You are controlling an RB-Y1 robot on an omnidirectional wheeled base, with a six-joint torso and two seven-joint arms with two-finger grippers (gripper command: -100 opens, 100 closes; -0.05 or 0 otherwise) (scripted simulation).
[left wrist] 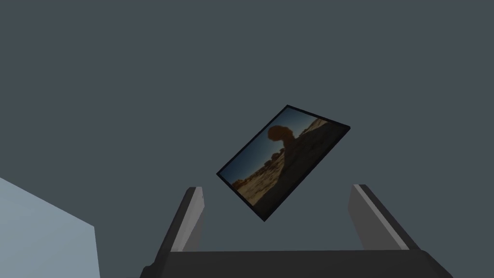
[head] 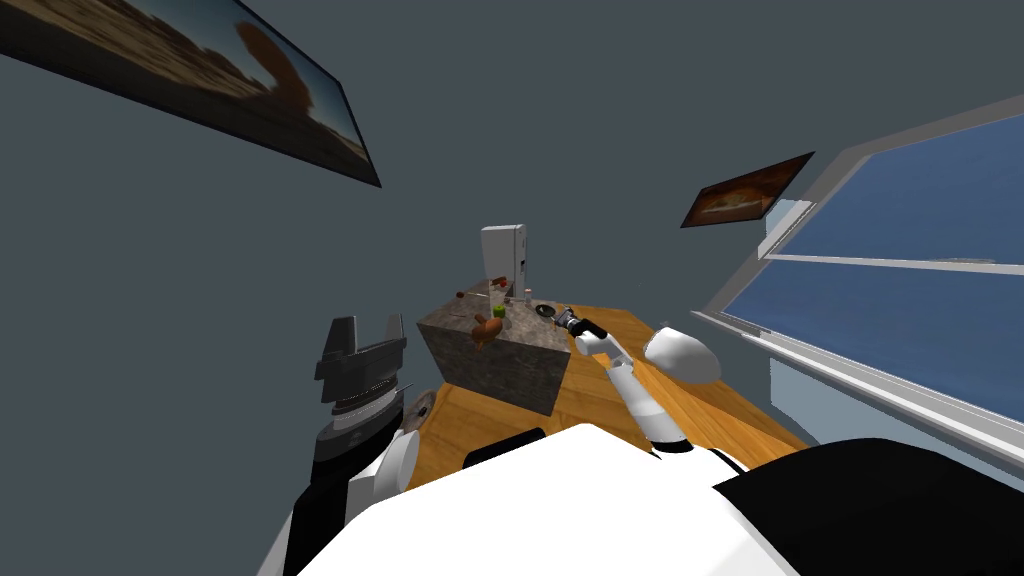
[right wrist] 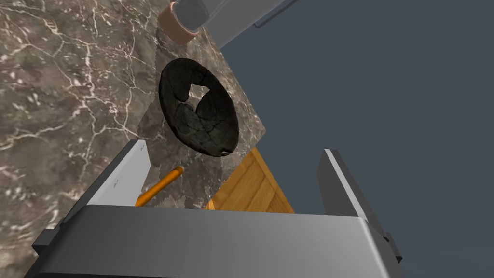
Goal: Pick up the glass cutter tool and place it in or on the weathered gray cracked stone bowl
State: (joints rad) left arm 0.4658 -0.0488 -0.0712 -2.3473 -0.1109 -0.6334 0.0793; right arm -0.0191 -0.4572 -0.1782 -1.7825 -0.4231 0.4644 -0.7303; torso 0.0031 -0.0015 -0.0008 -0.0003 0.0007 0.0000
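Closest to the head camera, on the left, the left gripper (head: 365, 335) is held raised and well away from the work. Its two light grey blade fingers are spread wide with nothing between them. Farther off and to the right, the right gripper (right wrist: 234, 147) is stretched out over the far right corner of a block-shaped counter topped in brown marble veined with white (right wrist: 62, 96). Its fingers are likewise spread apart, and nothing is pinched between them.

The slim orange rod-shaped glass cutter tool (right wrist: 161, 186) is seen lying flat on the marble, just beside one finger (right wrist: 126, 169) of the right gripper. Its near end is hidden behind the gripper's body, and whether finger and tool touch cannot be told. Just beyond the tool and apart from it, the shallow, almost black cracked stone bowl (right wrist: 202, 125) is set by the counter's right edge, with a jagged hole broken through its bottom. Nothing is seen inside it. Beyond the bowl a copper-coloured ring around a grey cylinder (right wrist: 176, 26) is placed. Past the counter's edge, an orange wooden plank floor (right wrist: 251, 190) is seen below.

The task is judged to be at its start: the tool is neither grasped nor lifted. Closing on it, the short carry to the bowl and the release are all left to be done.
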